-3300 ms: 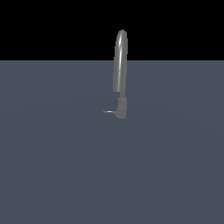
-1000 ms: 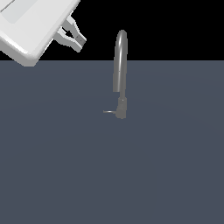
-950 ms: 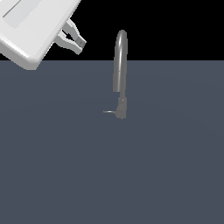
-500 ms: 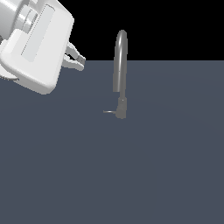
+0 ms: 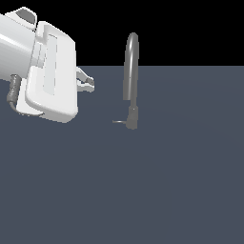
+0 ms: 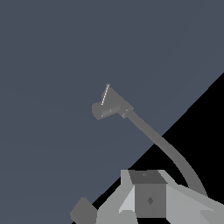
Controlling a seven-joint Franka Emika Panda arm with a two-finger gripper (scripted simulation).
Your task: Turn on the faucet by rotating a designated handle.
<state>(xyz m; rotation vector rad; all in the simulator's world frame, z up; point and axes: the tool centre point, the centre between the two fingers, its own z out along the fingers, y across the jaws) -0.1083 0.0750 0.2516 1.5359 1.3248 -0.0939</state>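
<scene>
The faucet (image 5: 131, 71) is standing mid-desk (image 5: 167, 190), its handle (image 5: 119, 122) untouched; your gripper (image 5: 88, 82) is hovering well apart, fingers nearly closed, gripping nothing.

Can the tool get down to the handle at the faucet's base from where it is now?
Probably yes. The tool hangs apart from the faucet, on the exterior view's left, the side the handle sticks out toward. Nothing stands between them on the grey surface; the spout arches well above the handle.

The hand (image 5: 87, 82) hangs apart from the faucet (image 5: 131, 71), above its handle (image 5: 119, 122).
</scene>
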